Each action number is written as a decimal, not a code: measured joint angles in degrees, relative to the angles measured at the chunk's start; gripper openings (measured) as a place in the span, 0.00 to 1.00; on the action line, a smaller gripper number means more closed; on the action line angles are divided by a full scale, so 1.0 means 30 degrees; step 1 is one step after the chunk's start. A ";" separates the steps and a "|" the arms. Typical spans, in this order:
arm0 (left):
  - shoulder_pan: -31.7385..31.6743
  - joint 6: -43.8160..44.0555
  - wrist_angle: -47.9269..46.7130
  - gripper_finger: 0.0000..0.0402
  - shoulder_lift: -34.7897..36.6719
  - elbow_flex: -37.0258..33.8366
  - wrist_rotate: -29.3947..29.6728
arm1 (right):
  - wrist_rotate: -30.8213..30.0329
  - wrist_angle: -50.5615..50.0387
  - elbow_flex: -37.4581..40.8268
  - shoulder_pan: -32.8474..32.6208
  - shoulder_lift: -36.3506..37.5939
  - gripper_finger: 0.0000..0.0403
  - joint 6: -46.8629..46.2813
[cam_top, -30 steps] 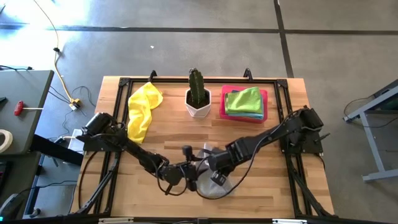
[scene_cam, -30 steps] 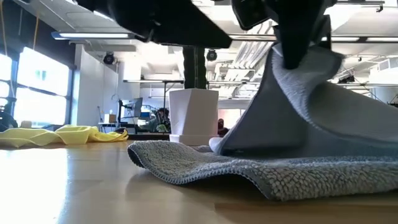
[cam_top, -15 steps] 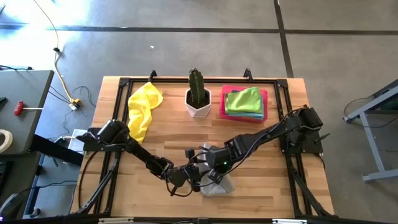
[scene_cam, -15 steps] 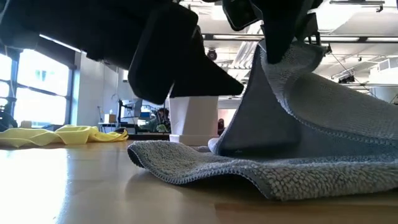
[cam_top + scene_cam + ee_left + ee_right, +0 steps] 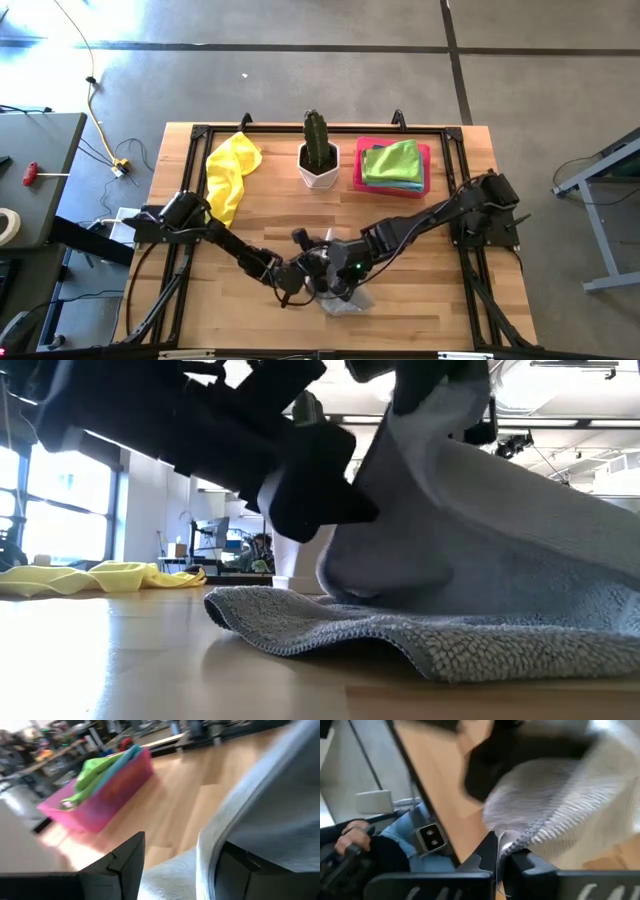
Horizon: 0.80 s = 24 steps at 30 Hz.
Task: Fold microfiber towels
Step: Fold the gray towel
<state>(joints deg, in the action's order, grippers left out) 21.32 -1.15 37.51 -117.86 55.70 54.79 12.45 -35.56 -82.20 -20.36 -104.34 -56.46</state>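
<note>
**Near the Worktop's Front Edge: Grey Towel Mid-Fold, Yellow One Waiting**

At the front centre of the worktop [image 5: 420, 215], grey towel [image 5: 340, 300] partly lifted, lower layer flat on the wood, upper layer raised and curling over it in the low view. Right end effector [image 5: 501, 854] clenched on a hem of that towel, edge pinched thin between the two fingers in its own wrist view. Left end effector [image 5: 292, 282] just beside it, low over the same cloth; fingers [image 5: 125, 865] spread apart, with a grey fold standing between them, yet no firm clamp to be made out, so cannot tell whether gripping or released.

Progress, judged from the layout: roughly midway.
- Done, apparently: lime green towel [image 5: 392, 160] stacked neatly over a light blue one [image 5: 395, 184] inside the pink tray [image 5: 358, 176] at the back right.
- Under way: grey towel's fold, upper flap not yet laid flat or squared against the lower layer.
- Left: yellow towel [image 5: 228, 178] crumpled and unfolded at the back left, well apart from both arms.

Potted cactus [image 5: 318, 150] upright between yellow towel and tray, clear of the working area. Beyond the worktop, a person's hand and blue sleeve [image 5: 395, 840] visible in the right wrist view, not touching anything on it.
</note>
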 joint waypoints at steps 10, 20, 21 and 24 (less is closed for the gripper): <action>0.0007 -0.0092 -0.1285 0.39 0.0000 0.0000 0.4219 | -0.1246 -0.0576 -0.2431 -0.1422 -0.0005 0.00 0.0663; 0.0007 -0.1902 -0.1288 0.28 0.0000 0.0000 0.6905 | -0.3180 -0.1929 -0.3575 -0.2881 -0.0005 0.00 0.0286; 0.0007 -0.1898 -0.1371 0.28 0.0000 0.0000 0.7057 | -0.3311 -0.1943 -0.3575 -0.3004 -0.0005 0.00 0.0177; 0.0007 -0.1883 -0.1595 0.25 0.0000 0.0000 0.7268 | -0.3540 -0.1962 -0.3575 -0.3281 -0.0005 0.00 -0.0010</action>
<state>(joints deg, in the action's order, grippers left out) 21.34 -6.80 32.72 -117.86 55.70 76.59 1.83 -41.44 -92.92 -30.20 -104.36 -56.49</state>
